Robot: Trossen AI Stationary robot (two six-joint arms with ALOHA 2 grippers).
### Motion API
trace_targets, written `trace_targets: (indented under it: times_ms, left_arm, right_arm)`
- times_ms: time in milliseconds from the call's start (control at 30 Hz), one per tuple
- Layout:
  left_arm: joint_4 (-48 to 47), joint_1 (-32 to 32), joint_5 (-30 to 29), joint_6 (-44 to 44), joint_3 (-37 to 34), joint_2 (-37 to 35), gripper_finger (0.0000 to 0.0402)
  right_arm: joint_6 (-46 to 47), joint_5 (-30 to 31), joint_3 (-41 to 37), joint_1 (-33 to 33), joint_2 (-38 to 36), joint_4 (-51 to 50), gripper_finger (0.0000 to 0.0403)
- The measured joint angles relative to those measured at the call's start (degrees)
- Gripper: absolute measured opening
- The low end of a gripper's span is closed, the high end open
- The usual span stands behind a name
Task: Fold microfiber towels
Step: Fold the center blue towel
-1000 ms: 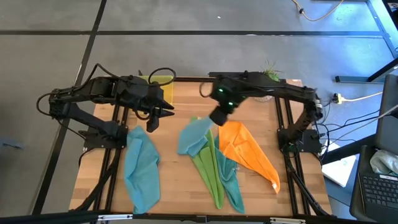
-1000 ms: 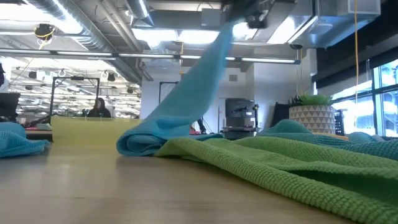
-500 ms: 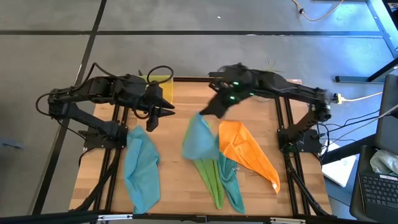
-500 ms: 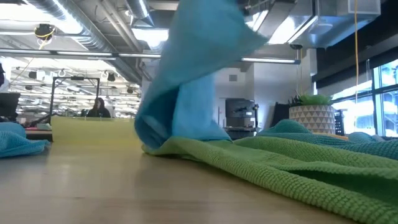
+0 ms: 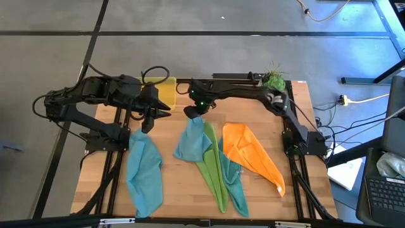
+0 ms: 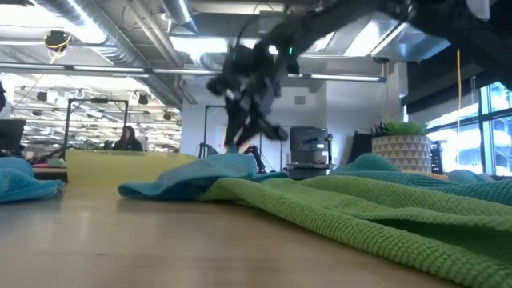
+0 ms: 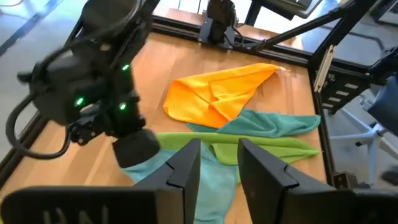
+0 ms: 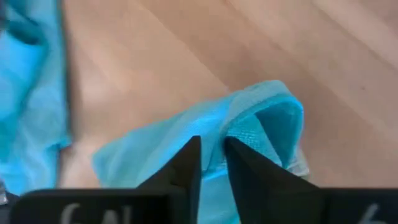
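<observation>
The right wrist view shows the right gripper (image 8: pixel 211 163) slightly parted above the light blue towel (image 5: pixel 190 140) lying mid-table, nothing held, bare wood table (image 5: pixel 171 183) between towels; left gripper (image 5: pixel 149 120) narrowly open, empty.

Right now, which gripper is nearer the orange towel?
Right. The right gripper hangs past the orange towel's far-left corner, over the light blue towel; the left gripper is farther left.
</observation>
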Motion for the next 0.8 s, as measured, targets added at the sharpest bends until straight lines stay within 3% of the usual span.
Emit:
trace_targets:
  times_ms: [200,400,600,800]
  left_arm:
    - [-0.2,-2.8,-0.1,-0.4,-1.7,0.0,0.0100]
    - [2.9,-6.3,-1.5,4.2,-8.9,0.1,0.0100]
    - [18.2,-9.1,-1.5,10.9,-22.2,1.2,0.0100]
    - [40.2,-11.7,-1.4,12.9,-32.2,7.6,0.0100]
  right_arm:
    - [-7.7,-0.7,0.1,-2.1,0.2,0.1,0.0135]
    - [-19.7,1.0,0.2,-5.0,-4.8,-2.3,0.0160]
    - [-30.5,1.2,0.2,-7.0,-8.8,-4.8,0.0163]
    - [-44.5,1.8,0.2,-8.9,-12.6,-16.9,0.0163]
